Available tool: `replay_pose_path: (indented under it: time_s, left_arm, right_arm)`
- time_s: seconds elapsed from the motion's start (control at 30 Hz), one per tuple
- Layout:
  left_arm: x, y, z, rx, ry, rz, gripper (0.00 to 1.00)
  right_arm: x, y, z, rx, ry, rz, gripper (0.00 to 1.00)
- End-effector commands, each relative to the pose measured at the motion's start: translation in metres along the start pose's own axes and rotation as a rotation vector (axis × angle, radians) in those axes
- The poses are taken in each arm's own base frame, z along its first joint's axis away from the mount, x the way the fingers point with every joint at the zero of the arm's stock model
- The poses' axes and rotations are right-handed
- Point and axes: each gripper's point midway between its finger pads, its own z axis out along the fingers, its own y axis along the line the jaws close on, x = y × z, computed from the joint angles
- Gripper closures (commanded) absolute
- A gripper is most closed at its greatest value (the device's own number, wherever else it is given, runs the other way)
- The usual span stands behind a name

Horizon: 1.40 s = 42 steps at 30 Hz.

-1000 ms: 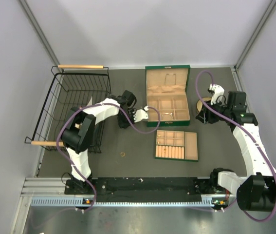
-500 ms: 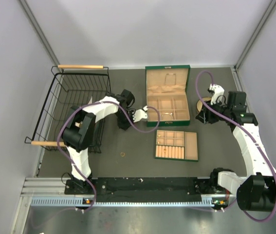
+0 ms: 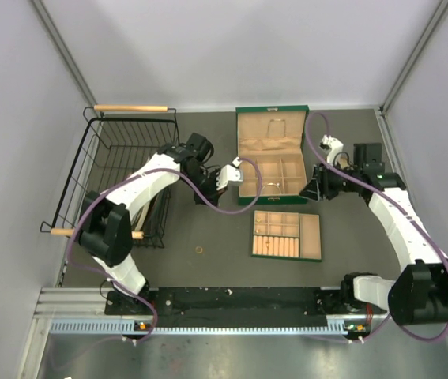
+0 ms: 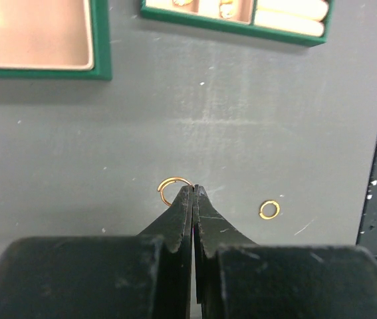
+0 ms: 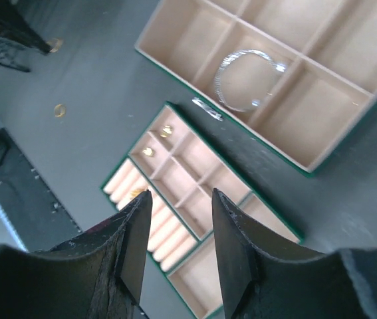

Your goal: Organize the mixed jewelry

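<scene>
My left gripper (image 4: 193,187) is shut, and a thin gold ring (image 4: 169,188) is pinched at its tips above the grey table. From above, this gripper (image 3: 227,175) hangs just left of the open green jewelry box (image 3: 271,126). Another small gold ring (image 4: 268,210) lies loose on the table (image 3: 199,250). My right gripper (image 5: 181,196) stands open with nothing between its fingers, by the box's right side, just behind the tan compartment tray (image 5: 195,179). Gold studs (image 5: 165,131) sit in the tray's small compartments. A silver hoop (image 5: 248,80) lies in the box.
A black wire basket (image 3: 121,174) with wooden handles stands at the left. The tray (image 3: 311,237) lies in front of the box, right of centre. The black base rail (image 3: 231,300) runs along the near edge.
My left gripper has risen beside the box's left edge and finished shutting. The right gripper has swung left, closer to the box's right side.
</scene>
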Motion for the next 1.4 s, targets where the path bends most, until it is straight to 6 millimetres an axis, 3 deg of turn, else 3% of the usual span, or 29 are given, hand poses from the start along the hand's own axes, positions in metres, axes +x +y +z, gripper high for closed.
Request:
replay_pose_path:
  time_s: [0.0, 0.23, 0.37, 0.7, 1.37]
  left_arm:
    - [-0.029, -0.025, -0.008, 0.072, -0.113, 0.038, 1.00]
    - [-0.053, -0.031, 0.004, 0.030, -0.123, 0.150, 1.00]
    - [-0.064, -0.023, 0.014, -0.057, -0.117, 0.231, 1.00]
    - [-0.067, -0.011, 0.021, -0.219, -0.076, 0.347, 1.00]
    - [-0.080, -0.018, 0.027, -0.340, -0.044, 0.457, 1.00]
  right_arm:
    - [-0.034, 0.039, 0.006, -0.205, -0.045, -0.032, 0.58]
    - [-0.055, 0.066, 0.032, -0.338, 0.002, 0.032, 0.58]
    - [-0.059, 0.075, 0.056, -0.397, 0.051, 0.073, 0.57]
    - [-0.045, 0.084, 0.107, -0.467, 0.180, 0.162, 0.55]
    - [-0.028, 0.102, 0.144, -0.466, 0.269, 0.165, 0.57]
